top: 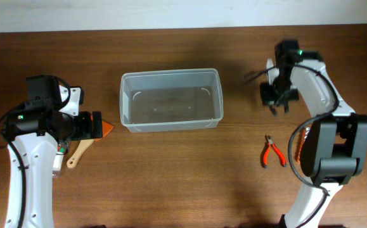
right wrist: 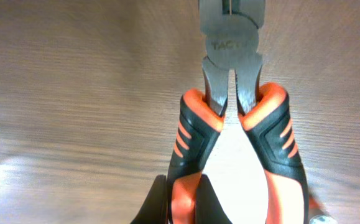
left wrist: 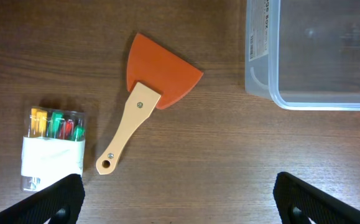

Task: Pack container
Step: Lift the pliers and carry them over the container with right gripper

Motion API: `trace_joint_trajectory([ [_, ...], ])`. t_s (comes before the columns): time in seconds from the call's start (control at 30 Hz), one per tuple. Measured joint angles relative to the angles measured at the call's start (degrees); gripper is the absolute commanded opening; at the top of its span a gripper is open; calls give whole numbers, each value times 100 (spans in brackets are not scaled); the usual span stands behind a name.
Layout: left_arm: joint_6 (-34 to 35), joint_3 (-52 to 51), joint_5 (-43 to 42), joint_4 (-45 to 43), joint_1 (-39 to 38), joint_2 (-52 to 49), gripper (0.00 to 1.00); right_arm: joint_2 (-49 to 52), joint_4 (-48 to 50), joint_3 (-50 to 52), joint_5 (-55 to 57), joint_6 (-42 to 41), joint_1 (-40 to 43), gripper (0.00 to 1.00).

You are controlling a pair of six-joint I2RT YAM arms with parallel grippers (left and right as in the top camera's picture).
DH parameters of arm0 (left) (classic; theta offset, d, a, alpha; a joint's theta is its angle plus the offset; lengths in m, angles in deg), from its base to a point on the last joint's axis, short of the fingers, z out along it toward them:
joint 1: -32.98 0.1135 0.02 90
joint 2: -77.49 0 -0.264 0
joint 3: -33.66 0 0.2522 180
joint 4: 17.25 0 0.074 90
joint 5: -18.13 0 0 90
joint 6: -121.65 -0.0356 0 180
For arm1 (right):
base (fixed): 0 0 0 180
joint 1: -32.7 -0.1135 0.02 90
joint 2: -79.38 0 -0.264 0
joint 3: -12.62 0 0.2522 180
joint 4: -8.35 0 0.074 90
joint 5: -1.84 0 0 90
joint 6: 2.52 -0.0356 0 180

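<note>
Container (top: 170, 122) is sitting mid-bench (top: 170, 183), nearer the far edge. My right fingers (top: 276, 100) are pinching one handle of the orange-and-black pliers (right wrist: 198, 134), off the container's right end. My left fingers (top: 97, 125) are standing wide apart above a scraper (left wrist: 161, 78) and a small box (left wrist: 52, 146) of coloured pieces. Smaller pliers (top: 272, 152) are lying toward the right edge.

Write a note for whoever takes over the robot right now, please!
Left gripper: open, empty, near the scraper.
Right gripper: shut on the big pliers, right of the container.
The container: mid-table, empty.
Done: nothing packed yet.
Left to do: probably pack big pliers, small pliers, scraper, box of coloured pieces.
</note>
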Motion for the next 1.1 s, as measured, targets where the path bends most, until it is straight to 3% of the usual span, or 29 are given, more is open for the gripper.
trace_joint_trajectory([
  [0.23, 0, 0, 0, 0, 0, 0, 99, -575, -750, -1412, -116, 940, -1182, 4],
  [0.57, 0, 0, 4, 0, 0, 0, 99, -588, -686, -1517, -503, 3224, -3056, 4],
  [0.8, 0, 269, 197, 85, 116, 44, 99, -350, -234, -1517, -638, 3821, -3224, 4],
  [1.1, 0, 2546, 310, 737, 763, 55, 99, 234, 87, -1510, -868, 3965, -3204, 4],
])
